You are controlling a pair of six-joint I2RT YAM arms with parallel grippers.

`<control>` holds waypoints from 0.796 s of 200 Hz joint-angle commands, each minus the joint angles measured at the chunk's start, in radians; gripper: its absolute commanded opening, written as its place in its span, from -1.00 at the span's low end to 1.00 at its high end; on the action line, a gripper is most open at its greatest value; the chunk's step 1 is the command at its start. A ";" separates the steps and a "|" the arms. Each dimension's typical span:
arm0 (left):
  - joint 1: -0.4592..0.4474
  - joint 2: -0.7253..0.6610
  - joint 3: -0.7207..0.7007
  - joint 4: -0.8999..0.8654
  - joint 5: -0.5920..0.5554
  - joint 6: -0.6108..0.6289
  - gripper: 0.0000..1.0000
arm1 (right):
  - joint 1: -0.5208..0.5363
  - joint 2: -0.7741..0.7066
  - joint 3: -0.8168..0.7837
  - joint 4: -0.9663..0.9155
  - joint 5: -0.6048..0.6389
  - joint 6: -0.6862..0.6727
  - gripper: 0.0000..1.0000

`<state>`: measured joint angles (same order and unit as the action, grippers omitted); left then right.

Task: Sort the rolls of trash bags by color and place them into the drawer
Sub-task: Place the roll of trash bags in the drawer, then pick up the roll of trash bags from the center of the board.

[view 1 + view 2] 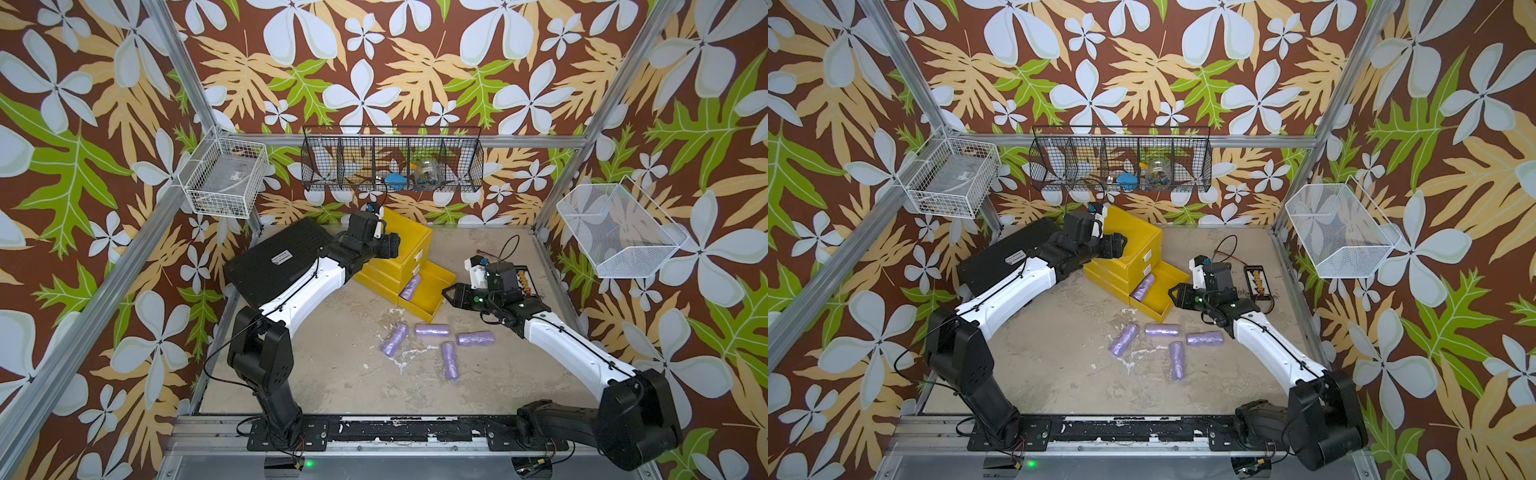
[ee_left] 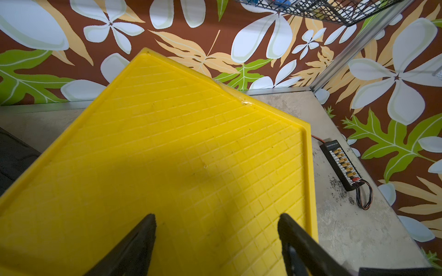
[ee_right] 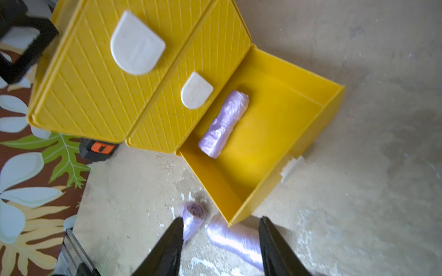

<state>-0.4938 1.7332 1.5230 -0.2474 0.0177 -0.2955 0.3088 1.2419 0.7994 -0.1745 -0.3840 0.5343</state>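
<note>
- One lilac roll in the drawer is seen lying on the floor of the pulled-out bottom drawer, close under the unit's front and well apart from the drawer's outer wall
- Four more lilac rolls are laid on the table in front of that drawer, none touching another: a slanted roll on the left arm's side, a crosswise roll just before the drawer's front corner, a right-hand roll toward the right arm, and a nearest roll set front to back, closest to the robot's base
- The open drawer is carried by a yellow drawer unit; its two upper drawers are shut, and a white handle is fixed on each
- The right gripper is held above the table beside the open drawer, on the side toward the right arm; its jaws are spread and nothing is pinched, while two loose rolls are seen blurred on the table below it in the wrist view
- The left gripper is held over the ribbed top of the unit with its jaws spread wide and nothing between them; whether the tips touch the top cannot be told
- A black case is laid beside the unit on the left arm's side, and a connector board lies near the wall behind the right arm
</note>
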 commanded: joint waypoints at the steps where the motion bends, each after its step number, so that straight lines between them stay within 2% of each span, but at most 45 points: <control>1: 0.000 0.005 -0.001 -0.101 0.030 -0.031 0.64 | 0.001 -0.057 -0.054 -0.078 0.027 -0.042 0.05; 41: 0.000 0.012 -0.001 -0.088 0.043 -0.045 0.65 | 0.023 -0.109 -0.176 -0.104 0.026 -0.014 0.07; 99: 0.000 0.013 0.005 -0.084 0.052 -0.054 0.65 | 0.148 -0.110 -0.299 -0.100 0.115 0.037 0.08; 159: -0.001 0.007 -0.003 -0.076 0.054 -0.065 0.64 | 0.204 -0.102 -0.385 -0.032 0.083 0.056 0.03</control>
<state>-0.4938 1.7344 1.5249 -0.2375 0.0471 -0.3347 0.5011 1.1316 0.4309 -0.2543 -0.2932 0.5732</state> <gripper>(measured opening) 0.822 0.523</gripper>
